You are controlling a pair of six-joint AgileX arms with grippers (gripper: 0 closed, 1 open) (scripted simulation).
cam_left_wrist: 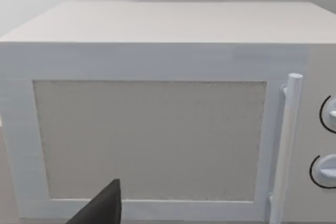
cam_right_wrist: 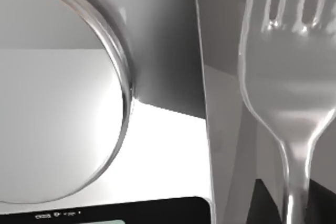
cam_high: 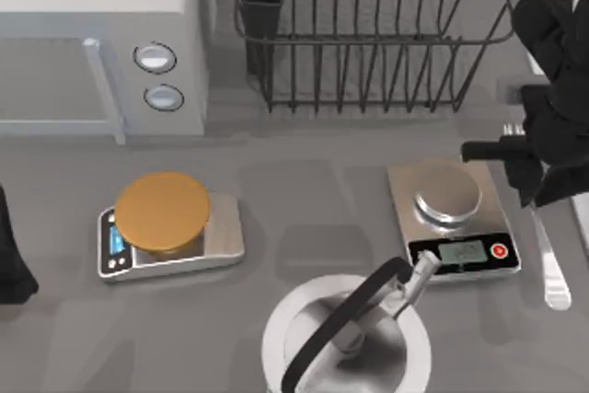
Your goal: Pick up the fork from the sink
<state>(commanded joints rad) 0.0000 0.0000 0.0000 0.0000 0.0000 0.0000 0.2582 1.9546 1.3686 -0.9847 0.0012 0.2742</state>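
Grey worktop (cam_high: 304, 190) carries a microwave (cam_high: 101, 43), a dish rack (cam_high: 368, 34), two scales (cam_high: 170, 227) (cam_high: 456, 213) and a kettle (cam_high: 345, 338); the fork (cam_high: 545, 246) lies flat at the right edge, just beside the right-hand scale, handle toward the near side, tines under the arm; no sink can be made out. The right gripper (cam_high: 529, 149) hangs directly above the tine end; in the right wrist view the fork (cam_right_wrist: 286, 93) is seen close below; whether its jaws are open or closed cannot be told, nor whether anything is held. Step judged: approach or grasp at the fork's neck; next, jaws must straddle the thin neck squarely. The left arm (cam_high: 14, 255) is parked at the left edge, facing the microwave (cam_left_wrist: 157, 129).
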